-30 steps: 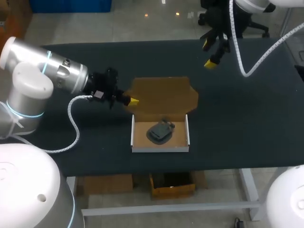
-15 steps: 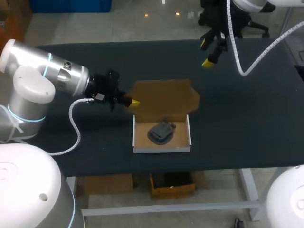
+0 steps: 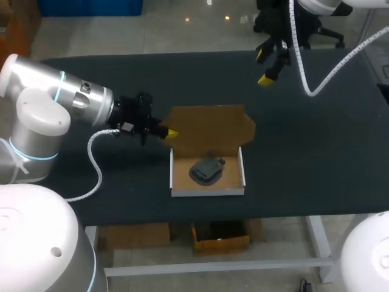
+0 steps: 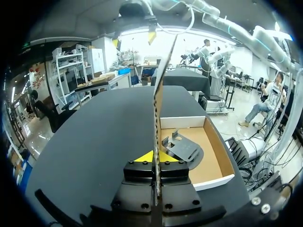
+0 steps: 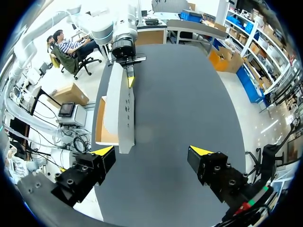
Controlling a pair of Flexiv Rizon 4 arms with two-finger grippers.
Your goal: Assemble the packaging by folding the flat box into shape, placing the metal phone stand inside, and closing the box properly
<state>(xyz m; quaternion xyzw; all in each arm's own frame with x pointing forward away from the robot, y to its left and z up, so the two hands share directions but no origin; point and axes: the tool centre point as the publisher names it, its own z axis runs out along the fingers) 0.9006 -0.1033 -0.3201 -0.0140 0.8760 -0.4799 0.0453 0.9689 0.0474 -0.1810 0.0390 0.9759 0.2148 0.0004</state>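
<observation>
item 1, counter (image 3: 316, 152): dark, matte surface, filling the middle band of the head frame.

item 2, box (image 3: 206, 191): white outer walls, brown inside. it sits open at lower centre of the head frame, near the counter's front edge.

item 3, lid (image 3: 209, 125): brown cardboard panel with notched corners, hinged along the box's rear wall and raised off the counter. from my left wrist camera i see it edge-on, standing about upright.

item 4, phone stand (image 3: 205, 170): dark grey metal piece lying on the floor of the box, roughly at its middle, apart from the walls.

item 5, left pincer (image 4: 157, 157): comes in from the left of the head frame and meets the lid's left edge. it is clamped on the lid, one yellow tip pressed against each face of the cardboard.

item 6, right pincer (image 3: 265, 67): hangs at upper right of the head frame, over the far side of the counter and well apart from the box. its fingers are spread wide, and i note nothing between them.
</observation>
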